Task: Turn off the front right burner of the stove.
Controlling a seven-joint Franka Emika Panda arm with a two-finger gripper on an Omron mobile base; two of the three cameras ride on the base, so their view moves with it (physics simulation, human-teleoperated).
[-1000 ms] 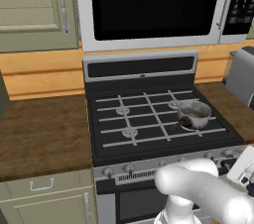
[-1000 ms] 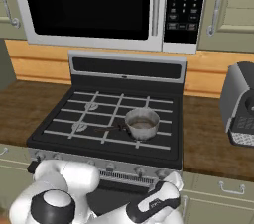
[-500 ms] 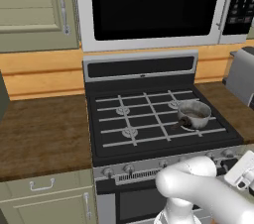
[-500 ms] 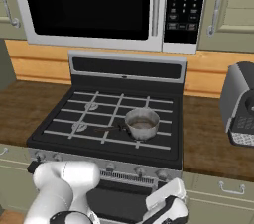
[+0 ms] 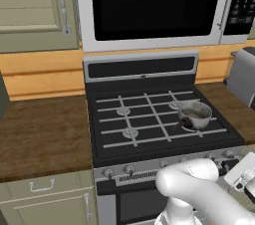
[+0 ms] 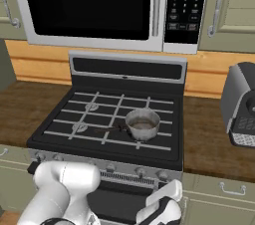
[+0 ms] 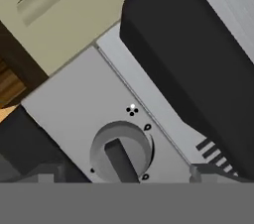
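Stove (image 7: 74, 114) knob (image 7: 120, 151) between end effector (image 7: 121, 174) fingertips

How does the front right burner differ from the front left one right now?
The front right burner has a small steel pot sitting on its grate, so its disc is hidden; the front left burner is bare, its round silver-grey disc plain under the bars. The front right one lies nearer the coffee machine, the front left nearer the wooden counter. Both sit on the same black stove under pale grey grates.
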